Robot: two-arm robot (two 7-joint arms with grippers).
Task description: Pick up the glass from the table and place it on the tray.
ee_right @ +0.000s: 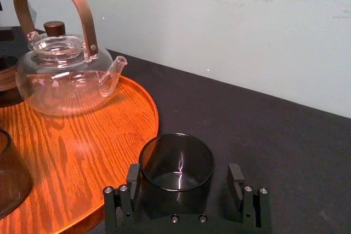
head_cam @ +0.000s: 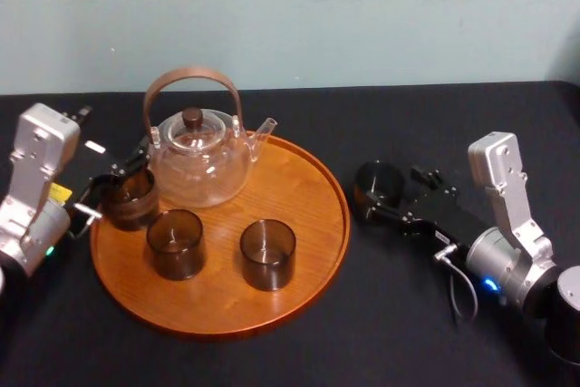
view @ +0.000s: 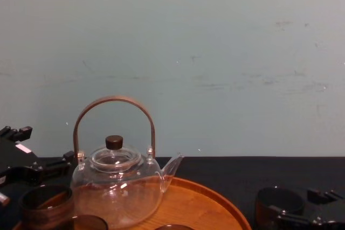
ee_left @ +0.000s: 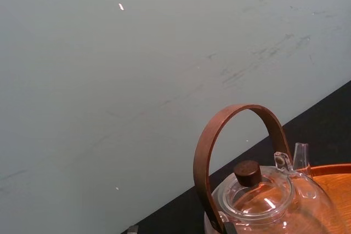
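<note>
Right wrist view: right gripper (ee_right: 185,172), jaws apart, straddles the glass (ee_right: 175,160) on the tabletop (ee_right: 274,135); closing, then lifting, seems due next; left gripper (head_cam: 113,189) sits by the tray (head_cam: 304,210).

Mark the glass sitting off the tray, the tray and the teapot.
glass (ee_right: 175,195): right wrist view, front wall.
tray (head_cam: 310,186): head view, bare wood right of centre.
teapot (head_cam: 199,165): head view, clear belly.
</note>
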